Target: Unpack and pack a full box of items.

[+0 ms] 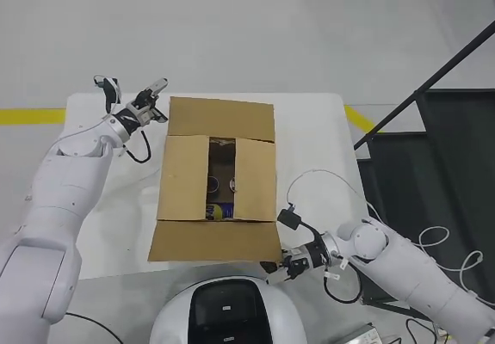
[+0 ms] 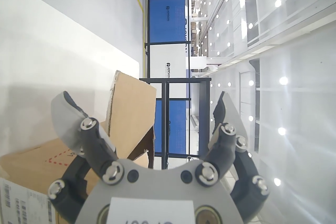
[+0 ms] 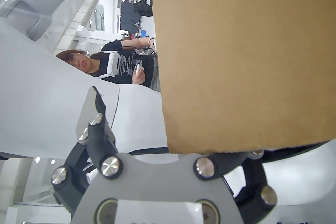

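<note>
1. The right gripper (image 1: 275, 268) sits at the near right corner of the box's near flap (image 1: 213, 241). Its fingers are spread wide and clamp nothing, and one is hidden behind the cardboard. Closing here would likely pinch only the corner, which could crease or tear it, or drag the box (image 1: 256, 181) towards the table (image 1: 316, 129) edge.
2. The box stands mid-table. Its two side flaps lie partly over the opening and leave a narrow gap where the items (image 1: 219, 210) show. A gripper reaching through that gap could snag a flap and lift the whole box.
3. The left gripper (image 1: 152, 89) hangs just beside the far left corner, by the far flap (image 1: 221, 116), fingers wide and empty. A careless push there may slide or twist the box.
</note>
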Controlling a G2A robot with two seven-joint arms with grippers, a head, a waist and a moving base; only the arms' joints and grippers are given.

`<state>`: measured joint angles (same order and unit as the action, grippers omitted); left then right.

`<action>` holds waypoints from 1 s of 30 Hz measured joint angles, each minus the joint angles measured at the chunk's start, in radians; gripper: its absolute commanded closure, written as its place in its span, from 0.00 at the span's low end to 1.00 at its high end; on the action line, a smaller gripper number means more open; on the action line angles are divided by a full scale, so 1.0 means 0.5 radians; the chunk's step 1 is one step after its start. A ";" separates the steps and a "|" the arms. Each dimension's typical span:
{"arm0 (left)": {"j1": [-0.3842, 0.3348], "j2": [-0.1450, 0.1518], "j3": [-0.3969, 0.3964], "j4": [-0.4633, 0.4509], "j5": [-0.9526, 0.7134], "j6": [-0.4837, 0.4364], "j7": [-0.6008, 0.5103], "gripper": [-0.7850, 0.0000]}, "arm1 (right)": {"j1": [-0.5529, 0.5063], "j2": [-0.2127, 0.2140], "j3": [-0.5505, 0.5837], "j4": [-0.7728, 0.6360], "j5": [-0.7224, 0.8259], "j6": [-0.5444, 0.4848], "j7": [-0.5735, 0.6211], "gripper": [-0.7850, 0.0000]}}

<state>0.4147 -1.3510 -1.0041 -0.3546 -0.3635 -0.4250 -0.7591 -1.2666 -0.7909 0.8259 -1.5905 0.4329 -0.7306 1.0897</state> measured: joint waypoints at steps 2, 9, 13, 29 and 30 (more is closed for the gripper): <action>-0.013 -0.018 0.013 0.023 0.008 0.008 0.008 0.00 | 0.005 0.015 -0.015 -0.022 0.033 -0.001 -0.001 0.00; -0.052 -0.076 0.037 0.091 0.001 0.052 0.044 0.00 | 0.023 0.063 -0.044 -0.066 0.191 -0.050 -0.050 0.00; -0.059 -0.102 0.026 0.113 -0.054 0.058 -0.005 0.00 | 0.025 0.087 -0.053 -0.075 0.281 -0.091 -0.091 0.00; -0.051 -0.049 -0.153 0.187 -0.292 -0.088 -0.404 0.00 | 0.080 0.081 0.059 0.238 0.316 -0.348 -0.498 0.00; -0.047 -0.043 -0.166 0.181 -0.308 -0.096 -0.440 0.00 | 0.086 0.074 0.059 0.245 0.280 -0.334 -0.533 0.00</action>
<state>0.3913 -1.3723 -1.0869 -0.2642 -0.5174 -0.4731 -0.9792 -1.2236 -0.7539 0.8554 -1.4682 0.5728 -0.8976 0.8233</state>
